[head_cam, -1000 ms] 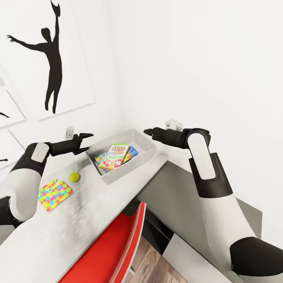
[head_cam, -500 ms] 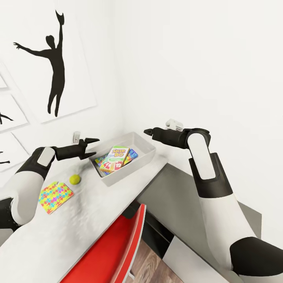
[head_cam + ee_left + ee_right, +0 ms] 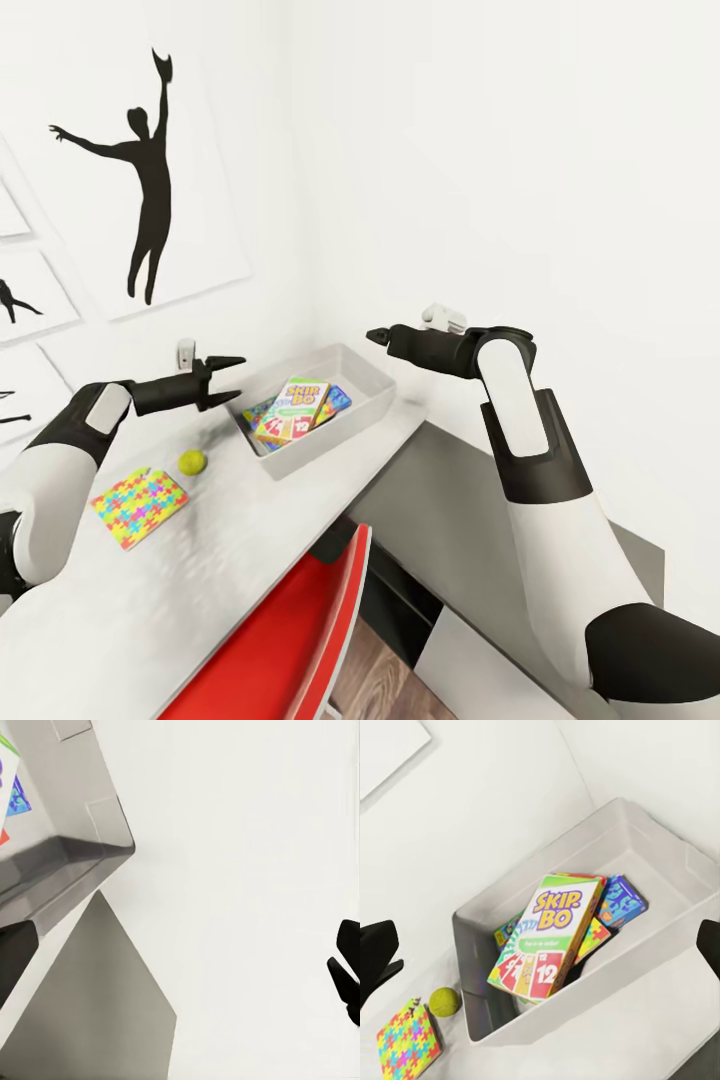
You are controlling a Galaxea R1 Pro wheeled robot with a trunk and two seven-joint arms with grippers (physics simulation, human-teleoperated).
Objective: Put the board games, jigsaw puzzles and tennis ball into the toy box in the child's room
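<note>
A light grey toy box [image 3: 375, 392] with sloping sides sits on a long pale table [image 3: 200, 570], pushed near the corner where two white walls meet. Inside it lies a green-and-red "SKIP-BO" game box [image 3: 295, 405], tilted on top of other things. A blue game box [image 3: 337, 397] peeks out beside it, and the edge of a colourful puzzle mat [image 3: 594, 934] and something green show beneath.

Out on the table, close to the box, a small yellow-green tennis ball [image 3: 192, 461] rests by itself. Just beside the ball lies a thin jigsaw puzzle [image 3: 139, 503] of yellow, pink, blue and green pieces, flat on the surface.

The left gripper [image 3: 228, 377] hangs in the air above the table, between the ball and the near end of the toy box, its two dark fingers spread apart and holding nothing. The right gripper [image 3: 376, 336] hovers above the far end of the toy box, close to the wall; from the wrist camera its fingers stand wide at either edge of the picture, empty.

A red chair [image 3: 290, 640] is tucked under the table's front edge. To the right, a lower dark grey cabinet top [image 3: 470, 510] adjoins the table. Black silhouette pictures [image 3: 140, 160] of athletes hang on the left wall.
</note>
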